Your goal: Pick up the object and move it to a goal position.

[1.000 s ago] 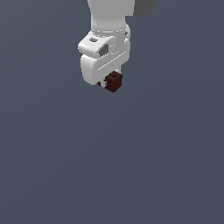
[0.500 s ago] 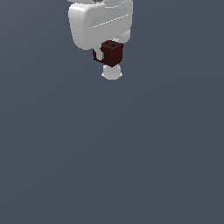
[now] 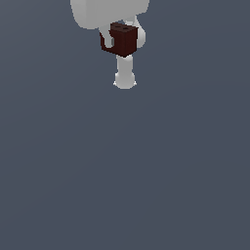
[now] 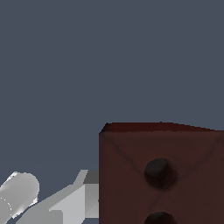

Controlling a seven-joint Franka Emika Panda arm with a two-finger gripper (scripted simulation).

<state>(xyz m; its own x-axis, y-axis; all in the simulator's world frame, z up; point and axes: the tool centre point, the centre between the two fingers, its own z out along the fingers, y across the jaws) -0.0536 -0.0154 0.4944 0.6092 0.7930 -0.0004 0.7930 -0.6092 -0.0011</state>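
object (image 3: pixel 122 40) clamped in white claw (image 3: pixel 119 43), plain grey backdrop

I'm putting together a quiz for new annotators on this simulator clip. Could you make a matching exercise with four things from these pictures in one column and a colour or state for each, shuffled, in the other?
Things:
1. block
2. holes in the block's face
3. gripper
4. background

Colours or states:
A. plain slate grey, nothing on it
B. dark red-brown
C. white, shut on the block
D. near-black and round

Pairs: 1-B, 2-D, 3-C, 4-A
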